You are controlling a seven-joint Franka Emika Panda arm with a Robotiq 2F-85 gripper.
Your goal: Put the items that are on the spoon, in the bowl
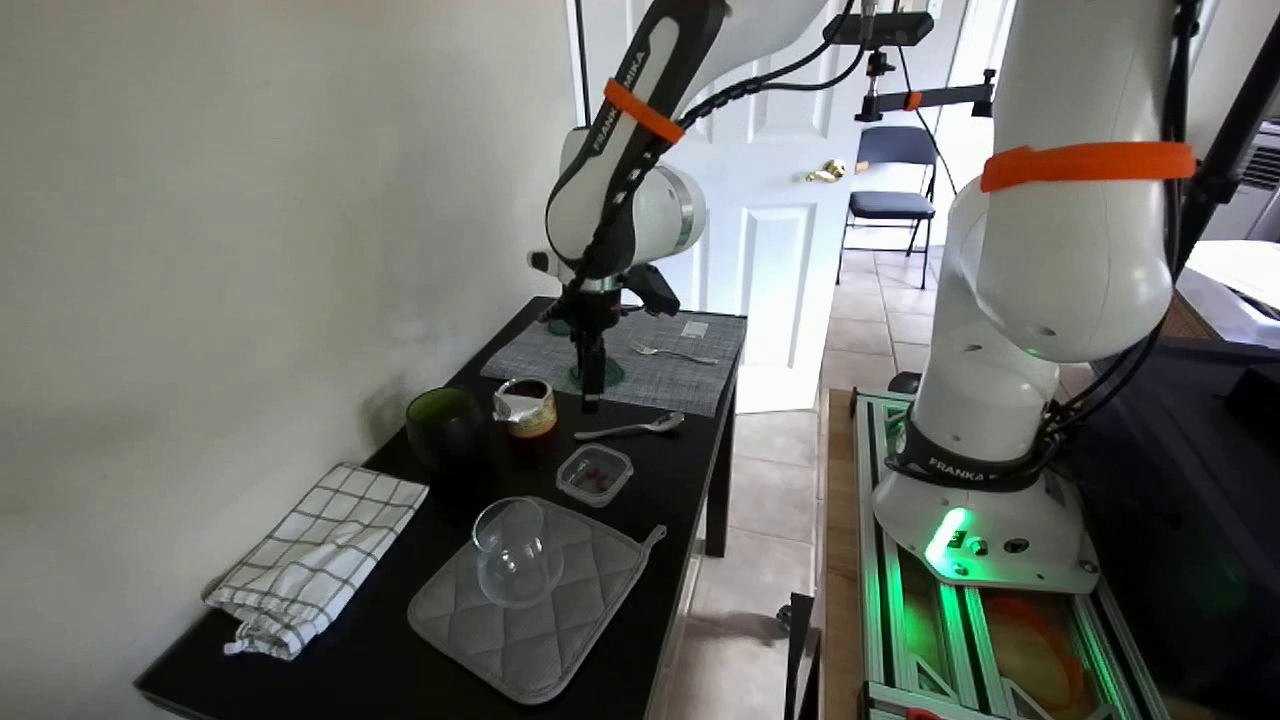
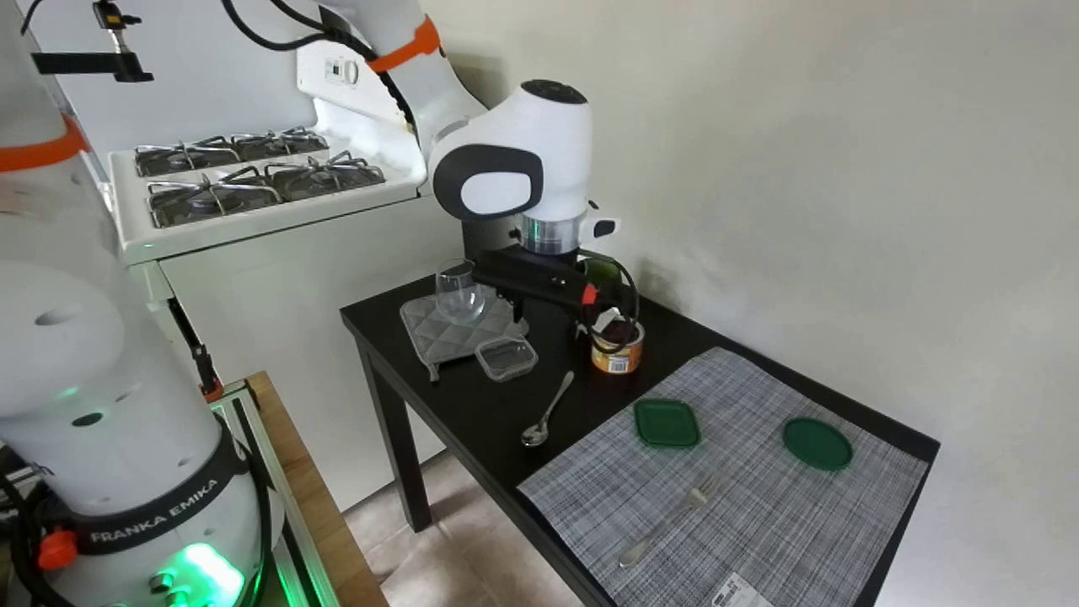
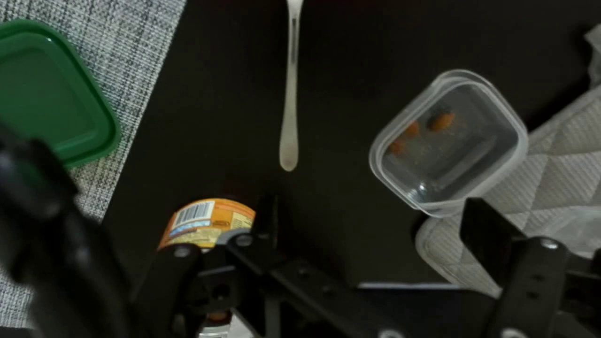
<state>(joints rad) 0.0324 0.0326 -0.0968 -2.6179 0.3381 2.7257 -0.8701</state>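
We find the black two-fingered gripper [image 3: 371,211] spread wide above the black tabletop [image 3: 342,117], which shows through the gap between its fingers [image 3: 486,234]. Just beside one finger stands the task's bowl [image 3: 211,220], a small round tub with an orange printed label and a barcode; we cannot tell whether the two touch. In an exterior view we make out a crumpled silvery lid [image 1: 515,408] on the bowl's rim. Past the fingertips, a square clear plastic container [image 3: 474,150] holds small orange-brown pieces [image 3: 441,121], and a silver metal spoon [image 3: 290,108] lies with its handle toward the bowl. We see the spoon's head in both exterior views, though what it bears is too small to tell. Farther off, a grey quilted pot holder [image 1: 590,600] carries a clear rounded glass [image 1: 520,575], and a dark green cup [image 1: 445,425] stands near the bowl. Across the table, a grey woven placemat [image 2: 759,523] bears two green plastic lids [image 2: 668,423] and a silver metal fork [image 2: 666,524].
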